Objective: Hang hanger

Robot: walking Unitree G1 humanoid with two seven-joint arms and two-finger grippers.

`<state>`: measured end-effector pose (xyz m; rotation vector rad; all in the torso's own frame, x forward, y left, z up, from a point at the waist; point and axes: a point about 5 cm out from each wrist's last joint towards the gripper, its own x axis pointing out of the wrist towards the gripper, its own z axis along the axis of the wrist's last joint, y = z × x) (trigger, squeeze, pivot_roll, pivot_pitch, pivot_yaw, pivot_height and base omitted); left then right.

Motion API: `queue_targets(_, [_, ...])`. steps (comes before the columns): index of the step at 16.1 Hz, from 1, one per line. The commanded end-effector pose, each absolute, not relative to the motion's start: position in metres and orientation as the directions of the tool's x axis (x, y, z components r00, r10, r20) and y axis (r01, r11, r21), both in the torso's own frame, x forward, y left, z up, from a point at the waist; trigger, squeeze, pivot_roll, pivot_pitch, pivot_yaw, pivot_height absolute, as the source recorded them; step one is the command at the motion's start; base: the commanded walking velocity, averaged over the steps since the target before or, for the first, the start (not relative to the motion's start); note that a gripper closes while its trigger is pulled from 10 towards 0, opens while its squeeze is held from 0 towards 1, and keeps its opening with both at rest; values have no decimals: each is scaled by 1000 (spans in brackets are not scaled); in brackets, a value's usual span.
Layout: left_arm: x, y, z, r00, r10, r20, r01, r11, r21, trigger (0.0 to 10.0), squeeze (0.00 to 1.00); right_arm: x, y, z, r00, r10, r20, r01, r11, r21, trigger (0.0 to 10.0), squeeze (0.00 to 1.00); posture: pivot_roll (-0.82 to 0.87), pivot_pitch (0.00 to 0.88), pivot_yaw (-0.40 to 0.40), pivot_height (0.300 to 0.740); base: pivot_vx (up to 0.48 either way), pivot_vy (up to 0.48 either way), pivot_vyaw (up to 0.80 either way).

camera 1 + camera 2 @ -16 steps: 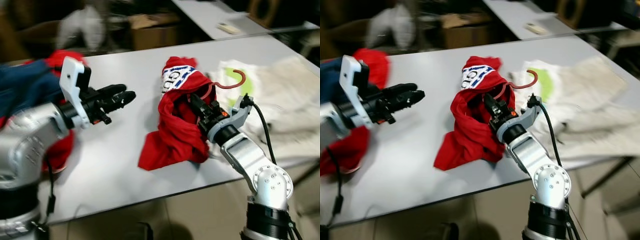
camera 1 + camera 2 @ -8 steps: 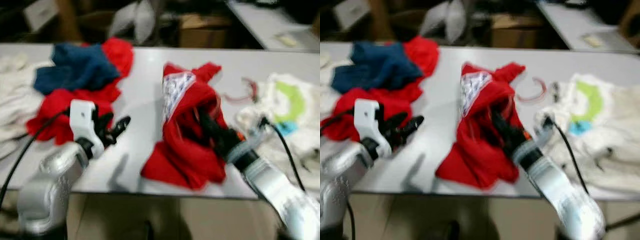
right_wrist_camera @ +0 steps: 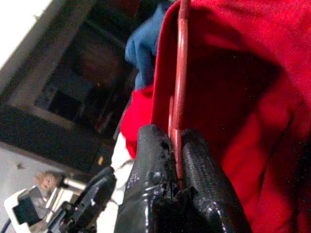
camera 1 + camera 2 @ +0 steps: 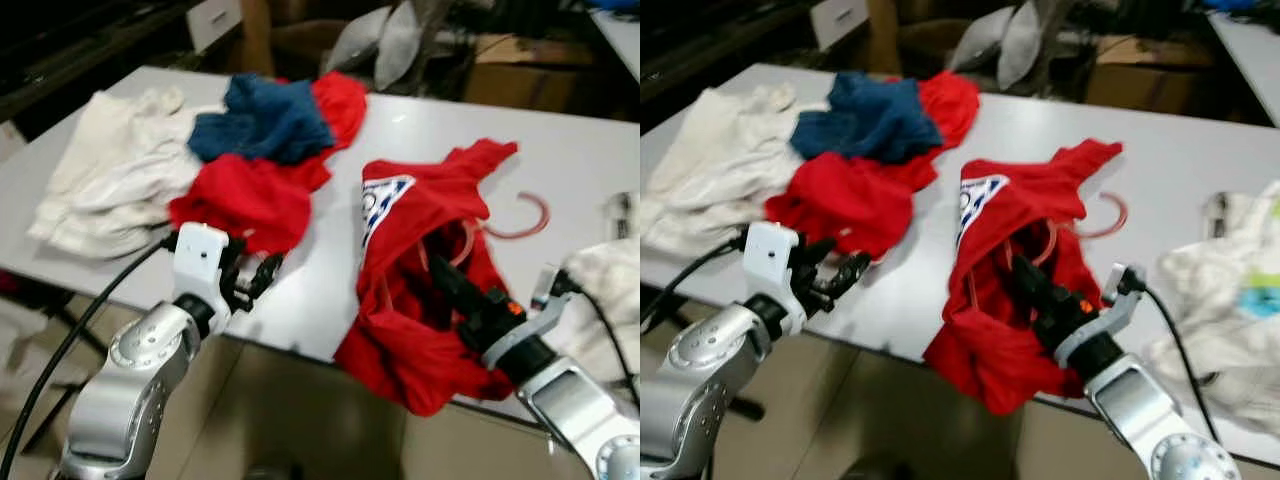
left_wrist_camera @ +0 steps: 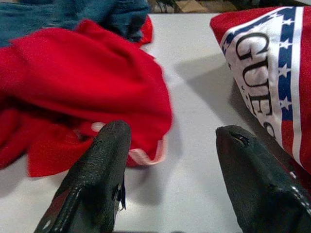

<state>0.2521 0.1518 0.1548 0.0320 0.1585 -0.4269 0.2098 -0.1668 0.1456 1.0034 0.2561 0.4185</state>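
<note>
- Step in hand, by the look of it: carrying the hanger [image 4: 520,215], red shirt [image 4: 420,260] draped on it, away from the table [image 4: 300,290]; nothing to hang it on anywhere in sight.
- Right gripper [image 3: 177,160] pinched tight on the thin red hanger bar, buried in the shirt's folds; shirt partly over the table's near edge, hook held up above the table just past the shirt.
- Next move, likely: lift the shirt clear of the table, keep the pinch firm, find a rail.
- Left gripper [image 5: 172,179] spread wide, holding nothing, low over the table's near edge, between the red cloth [image 5: 73,92] and the shirt.
</note>
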Motion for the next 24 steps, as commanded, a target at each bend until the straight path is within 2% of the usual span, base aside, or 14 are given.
queue_targets(1, [253, 155, 154, 901, -402, -163, 408, 913, 1, 10000, 286, 209, -157, 152, 869, 495, 19, -273, 446, 852, 10000, 0, 94, 71, 33, 740, 0, 0, 788])
queue_targets(20, [243, 142, 151, 847, -509, -153, 508, 860, -44, 10000, 290, 196, -155, 153, 814, 580, 15, -349, 470, 811, 10000, 0, 91, 68, 26, 740, 0, 0, 788])
queue_targets(22, [242, 141, 152, 848, -509, -149, 508, 860, -48, 10000, 290, 198, -172, 153, 848, 530, 8, -328, 513, 793, 10000, 0, 93, 69, 19, 740, 0, 0, 788])
queue_targets(24, [241, 141, 152, 842, -520, -144, 517, 854, -59, 10000, 294, 206, -204, 181, 893, 422, 155, -374, 507, 776, 10000, 0, 91, 68, 22, 740, 0, 0, 788])
